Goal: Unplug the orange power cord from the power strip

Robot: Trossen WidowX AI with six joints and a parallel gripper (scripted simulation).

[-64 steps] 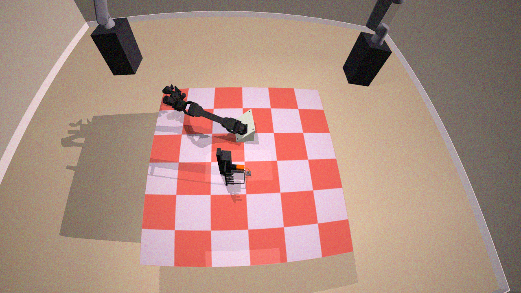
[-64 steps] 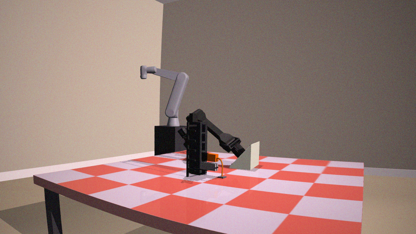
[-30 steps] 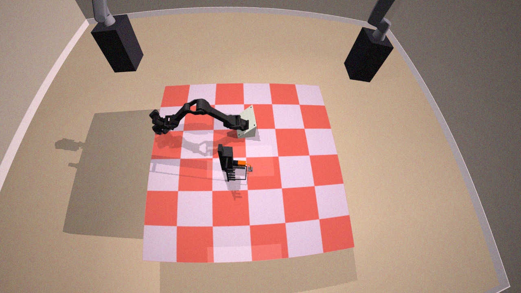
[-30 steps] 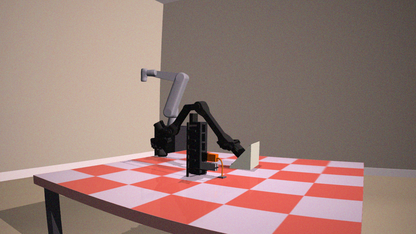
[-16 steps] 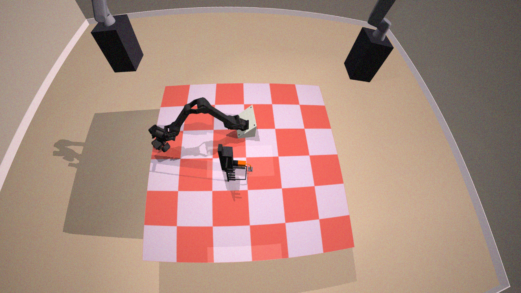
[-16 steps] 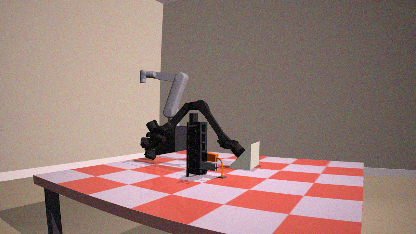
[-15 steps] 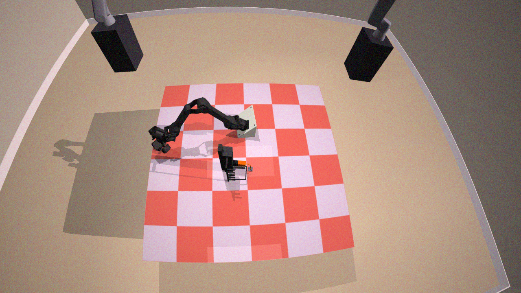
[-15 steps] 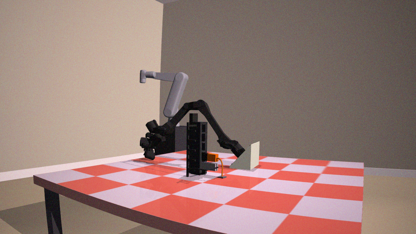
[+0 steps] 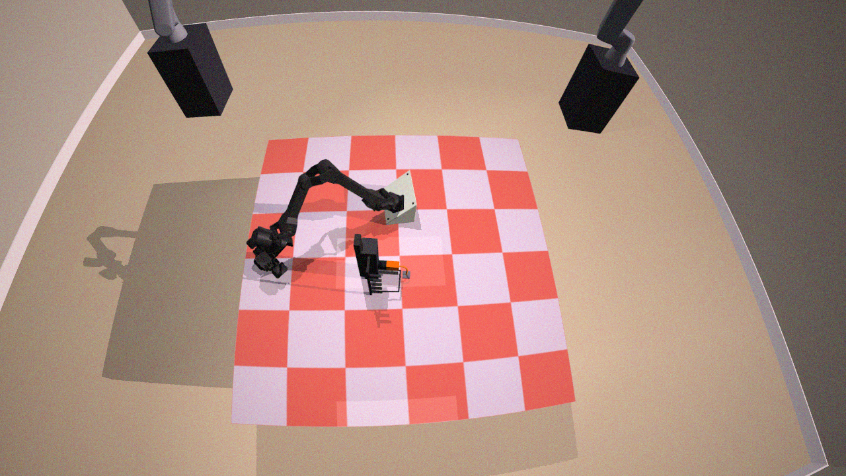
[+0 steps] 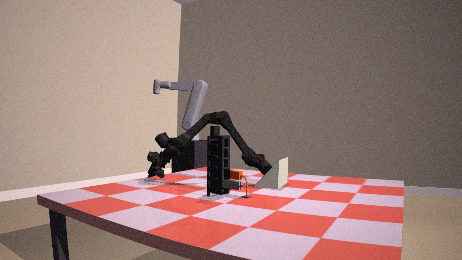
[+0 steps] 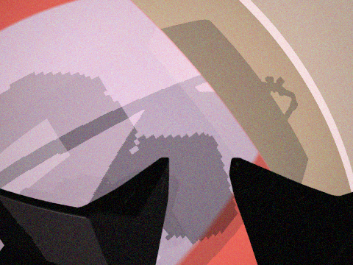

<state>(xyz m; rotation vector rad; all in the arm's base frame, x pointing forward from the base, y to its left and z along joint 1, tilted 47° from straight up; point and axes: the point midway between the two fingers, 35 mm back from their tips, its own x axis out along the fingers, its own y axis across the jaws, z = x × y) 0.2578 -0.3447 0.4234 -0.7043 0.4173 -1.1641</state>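
From above, my hand (image 9: 270, 267) hangs at the left edge of the checkered bench (image 9: 502, 331), left of frame centre, my arm (image 9: 331, 177) arching back to the pale wedge mount (image 9: 404, 198) just above the middle. The black power strip (image 9: 366, 255) stands upright in the middle of the frame, and the orange plug (image 9: 390, 264) is seated in its right side, the thin cord (image 9: 403, 277) looping down beside it; my hand is well apart from all of it, off to the left. Two black pedestals (image 9: 189, 67) sit in the upper corners on the floor. Side on now: my hand (image 10: 155, 168) is low over the far left part of the bench, pointing down, and the strip (image 10: 218, 163) rises at centre with the plug (image 10: 235, 174) poking out low on its right and the cord (image 10: 245, 185) curving down to the bench top. From the wrist: my two dark fingers fill the bottom of the frame, partly apart, with nothing but shadowed white and red squares showing in the gap; I'm holding nothing.
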